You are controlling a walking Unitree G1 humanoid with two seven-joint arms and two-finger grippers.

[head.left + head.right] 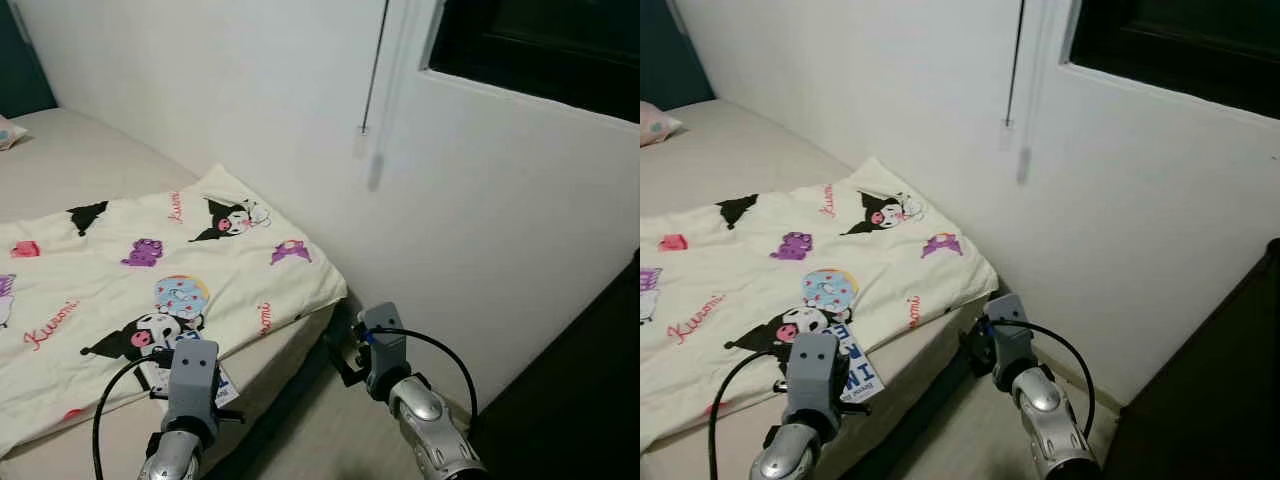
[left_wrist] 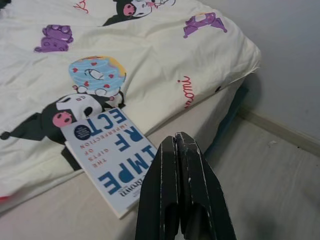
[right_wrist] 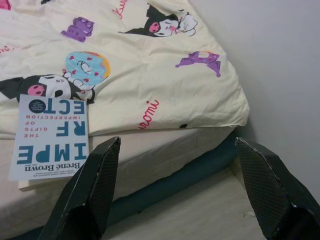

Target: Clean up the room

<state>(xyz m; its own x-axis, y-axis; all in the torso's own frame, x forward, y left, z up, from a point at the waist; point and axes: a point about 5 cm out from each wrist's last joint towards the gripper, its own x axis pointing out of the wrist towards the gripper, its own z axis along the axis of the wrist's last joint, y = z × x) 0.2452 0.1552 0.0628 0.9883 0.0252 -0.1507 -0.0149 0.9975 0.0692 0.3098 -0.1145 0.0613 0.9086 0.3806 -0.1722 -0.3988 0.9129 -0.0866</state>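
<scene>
A white book (image 2: 111, 154) with blue lettering lies flat on the bed, at the lower edge of a cream cartoon-print blanket (image 1: 150, 270). My left gripper (image 2: 176, 137) is shut with nothing in it. It hovers just off the book's corner, near the edge of the mattress (image 2: 50, 215). The book (image 3: 50, 140) also lies to one side of my right gripper (image 3: 177, 142). That gripper is open and empty, held over the gap between the bed's corner and the wall. In the right eye view the book (image 1: 856, 368) is partly hidden behind my left wrist.
The bed (image 1: 90, 160) runs along a white wall (image 1: 480, 220), with a pillow (image 1: 654, 125) at its far end. A blind cord (image 1: 372, 80) hangs to the left of a dark window (image 1: 560, 50). Dark furniture (image 1: 585, 380) stands at the right. Pale floor (image 2: 270, 185) lies beside the bed.
</scene>
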